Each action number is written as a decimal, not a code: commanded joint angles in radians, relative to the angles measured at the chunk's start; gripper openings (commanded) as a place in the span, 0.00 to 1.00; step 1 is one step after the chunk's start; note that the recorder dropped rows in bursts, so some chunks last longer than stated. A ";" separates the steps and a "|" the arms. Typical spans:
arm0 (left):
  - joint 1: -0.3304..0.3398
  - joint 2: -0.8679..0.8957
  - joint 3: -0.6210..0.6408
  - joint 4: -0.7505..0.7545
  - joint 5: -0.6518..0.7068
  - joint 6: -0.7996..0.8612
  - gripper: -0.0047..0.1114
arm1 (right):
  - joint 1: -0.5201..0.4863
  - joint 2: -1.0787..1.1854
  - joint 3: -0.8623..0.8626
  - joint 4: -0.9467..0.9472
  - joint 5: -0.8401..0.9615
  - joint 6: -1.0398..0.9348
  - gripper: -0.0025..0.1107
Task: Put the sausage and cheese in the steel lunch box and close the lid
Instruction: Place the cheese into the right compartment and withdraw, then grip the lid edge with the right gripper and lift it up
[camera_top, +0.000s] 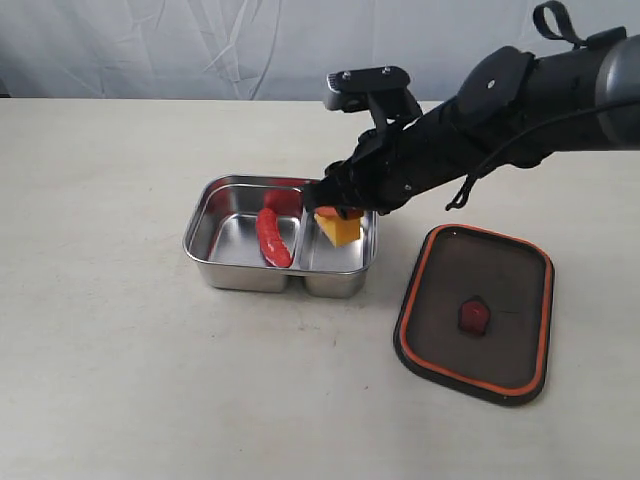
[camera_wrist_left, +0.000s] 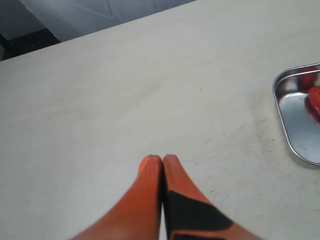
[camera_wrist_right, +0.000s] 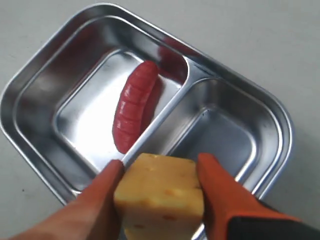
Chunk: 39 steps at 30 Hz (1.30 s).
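Note:
The steel lunch box (camera_top: 232, 275) (camera_wrist_right: 30, 85) sits mid-table. A red sausage (camera_top: 272, 238) (camera_wrist_right: 134, 112) lies in its larger compartment, against the divider. My right gripper (camera_top: 338, 213) (camera_wrist_right: 159, 167) is shut on the yellow cheese (camera_top: 340, 230) (camera_wrist_right: 160, 197) and holds it over the smaller compartment. The dark lid (camera_top: 478, 310) with its orange rim lies flat on the table to the right of the box. My left gripper (camera_wrist_left: 163, 160) is shut on nothing above bare table, with a corner of the lunch box (camera_wrist_left: 280, 107) at the edge of its view; it does not show in the exterior view.
The right arm (camera_top: 500, 110) reaches in from the upper right, passing above the gap between box and lid. A pale backdrop (camera_top: 200, 45) closes the far edge of the table (camera_top: 100, 380).

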 joint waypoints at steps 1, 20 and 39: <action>-0.002 -0.008 0.032 -0.013 -0.021 -0.009 0.04 | -0.005 0.032 -0.004 -0.009 -0.035 0.003 0.29; -0.002 -0.008 0.040 -0.013 0.028 -0.009 0.04 | -0.103 -0.156 -0.004 -0.176 0.128 0.233 0.44; -0.002 -0.006 0.040 -0.411 0.078 0.185 0.04 | -0.272 -0.260 0.146 -0.925 0.409 1.038 0.44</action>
